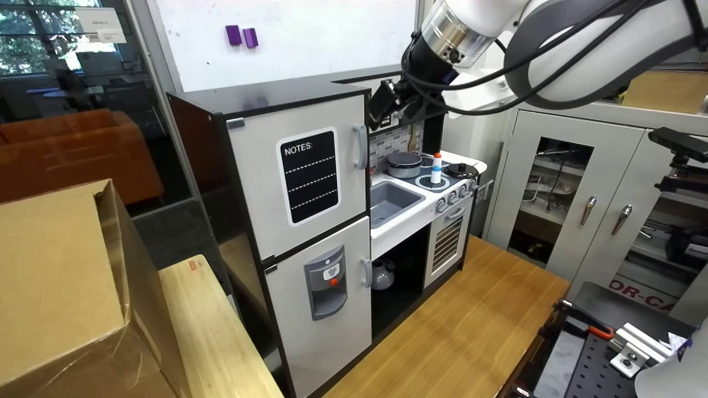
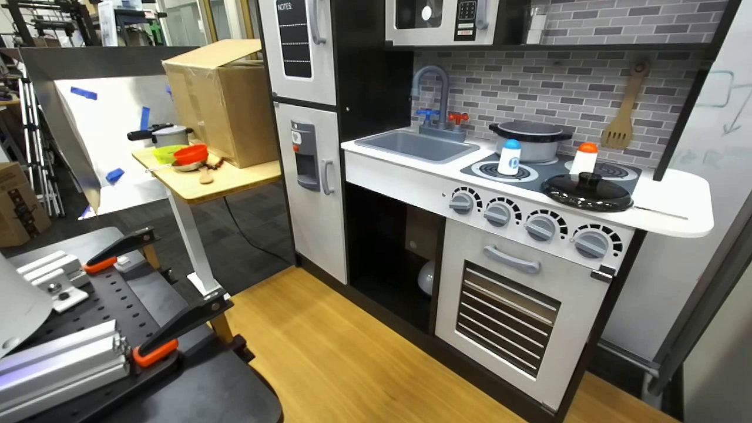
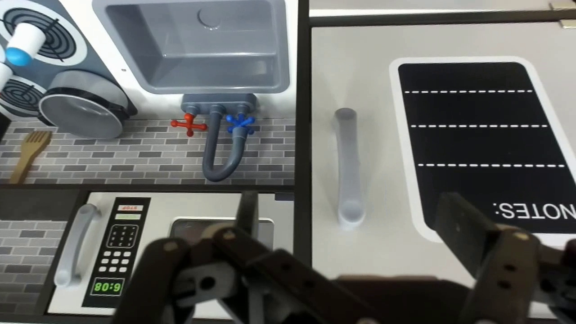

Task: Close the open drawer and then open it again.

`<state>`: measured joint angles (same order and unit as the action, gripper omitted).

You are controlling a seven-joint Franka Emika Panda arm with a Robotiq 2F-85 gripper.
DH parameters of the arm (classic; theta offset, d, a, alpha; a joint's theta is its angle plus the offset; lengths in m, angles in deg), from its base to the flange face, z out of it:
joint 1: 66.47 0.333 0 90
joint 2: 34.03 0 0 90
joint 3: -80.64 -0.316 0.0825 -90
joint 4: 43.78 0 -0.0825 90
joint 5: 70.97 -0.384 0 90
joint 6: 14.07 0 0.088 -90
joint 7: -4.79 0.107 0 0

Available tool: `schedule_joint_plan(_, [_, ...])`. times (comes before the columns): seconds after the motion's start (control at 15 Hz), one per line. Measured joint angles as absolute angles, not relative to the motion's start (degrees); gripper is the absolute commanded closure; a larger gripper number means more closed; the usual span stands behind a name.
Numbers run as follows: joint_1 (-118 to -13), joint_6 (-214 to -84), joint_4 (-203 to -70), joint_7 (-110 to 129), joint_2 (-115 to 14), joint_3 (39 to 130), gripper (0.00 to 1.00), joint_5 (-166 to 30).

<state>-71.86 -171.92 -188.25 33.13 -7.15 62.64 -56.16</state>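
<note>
No open drawer shows; the scene is a toy kitchen. Its upper fridge door with the "NOTES" panel looks shut in both exterior views. The grey handle of that door stands in the middle of the wrist view and also shows in the exterior views. My gripper is open and empty, its two fingers on either side of the handle's line of sight, apart from it. In an exterior view my gripper hangs close to the fridge's upper right edge. The lower fridge door looks shut.
The microwave, faucet and sink lie beside the fridge. A pot, shakers and a black lid stand on the stove. The oven door looks shut. A cardboard box stands near the fridge.
</note>
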Motion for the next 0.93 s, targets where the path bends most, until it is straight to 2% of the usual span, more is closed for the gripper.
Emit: schedule_joint_plan(0.93, [-72.7,-176.8,-184.9,32.1,-16.1,61.5,0.0,-53.4])
